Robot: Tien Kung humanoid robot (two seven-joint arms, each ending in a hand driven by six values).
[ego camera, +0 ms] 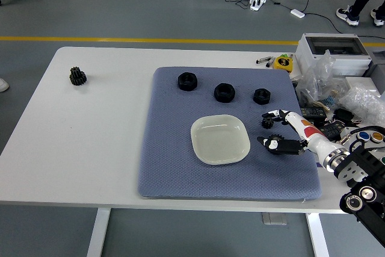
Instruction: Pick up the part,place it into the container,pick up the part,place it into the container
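Nearest the camera, the robot's black right arm [361,179] comes in from the lower right corner, its joints showing round metal caps, and it ends in a white and black right hand [286,132] stretched over the right part of a blue-grey mat [180,161]. That hand is spread: one finger [278,114] points left along the top, another lies lower and also points left, and between them, close to the upper finger, sits a small black gear [268,123]; whether any finger touches it cannot be told, and nothing is clasped. Just left of the hand, on the mat, rests a pale square dish [220,139] with rounded corners, and it holds nothing. Further back on the mat stand three black nuts in a row: a large one [187,80] at the left, a second [224,92] in the middle, and a smaller one [261,95] at the right, the last lying just behind the hand. The mat covers the right half of a white table [90,136]. Well apart from everything else, near the table's far left corner, sits another black gear [77,76]. At the table's right end lies a heap of clear plastic bags [361,97], a white box [334,49] and a yellow tape measure [283,62]. Beyond the table a yellow line [120,40] runs across the grey floor, and a person's shoes [349,15] show at the top right.
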